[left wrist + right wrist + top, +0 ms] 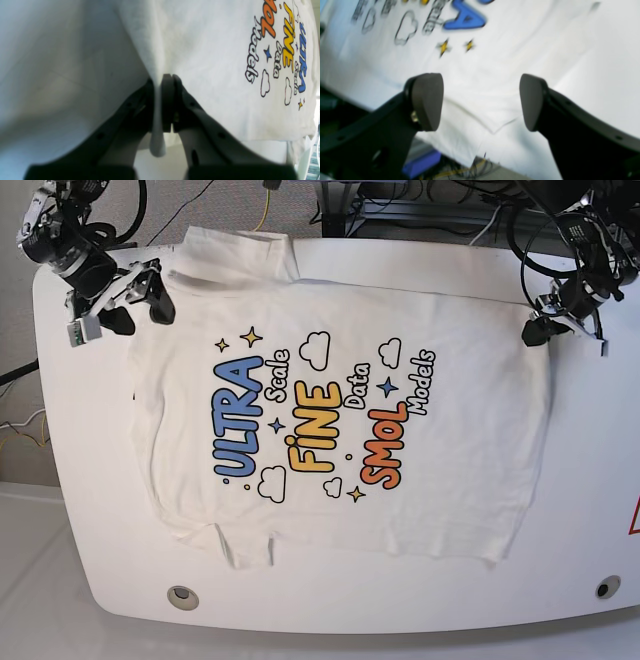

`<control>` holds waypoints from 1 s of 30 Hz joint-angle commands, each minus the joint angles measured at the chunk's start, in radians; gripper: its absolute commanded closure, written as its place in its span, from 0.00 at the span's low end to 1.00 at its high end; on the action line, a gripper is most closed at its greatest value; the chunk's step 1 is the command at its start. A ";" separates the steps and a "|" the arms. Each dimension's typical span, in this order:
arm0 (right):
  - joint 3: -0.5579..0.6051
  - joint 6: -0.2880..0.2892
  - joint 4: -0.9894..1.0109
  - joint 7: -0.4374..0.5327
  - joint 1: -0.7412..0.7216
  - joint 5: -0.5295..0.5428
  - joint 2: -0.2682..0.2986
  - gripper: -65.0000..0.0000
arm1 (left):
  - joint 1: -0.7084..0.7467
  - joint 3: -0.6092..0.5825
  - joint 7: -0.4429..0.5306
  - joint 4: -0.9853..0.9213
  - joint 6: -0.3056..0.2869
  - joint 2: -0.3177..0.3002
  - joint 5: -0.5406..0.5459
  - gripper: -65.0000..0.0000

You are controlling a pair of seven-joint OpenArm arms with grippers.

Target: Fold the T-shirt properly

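While the left pincer [163, 105] clamps the shirt [340, 430] hem, the right pincer [481, 102] hovers apart; next it must grip its corner.

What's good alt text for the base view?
A large white cotton T-shirt with a colourful "ULTRA Scale FINE Data SMOL Models" print lies spread print-up on a white rounded table. The left claw is shut on its edge; the right claw hovers open at the opposite edge.
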State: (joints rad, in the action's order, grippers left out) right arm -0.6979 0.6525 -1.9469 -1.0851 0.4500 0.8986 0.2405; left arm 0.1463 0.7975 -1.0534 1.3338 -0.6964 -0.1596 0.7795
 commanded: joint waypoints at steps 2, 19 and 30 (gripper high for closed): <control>-0.078 -0.006 -0.010 -0.060 -0.043 0.017 -0.030 0.30 | -0.006 0.001 0.008 0.013 -0.002 -0.016 0.010 0.95; -0.170 -0.150 0.082 -0.116 -0.093 0.024 -0.073 0.30 | -0.006 0.000 0.008 0.013 -0.002 -0.016 0.010 0.95; -0.167 -0.148 0.192 -0.116 -0.089 0.024 -0.109 0.30 | -0.006 0.000 0.008 0.013 -0.002 -0.016 0.010 0.95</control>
State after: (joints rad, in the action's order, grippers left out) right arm -0.8589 0.4973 -1.7504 -1.2156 0.3618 0.8986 0.1154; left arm 0.1467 0.7971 -1.0538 1.3338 -0.6964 -0.1593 0.7795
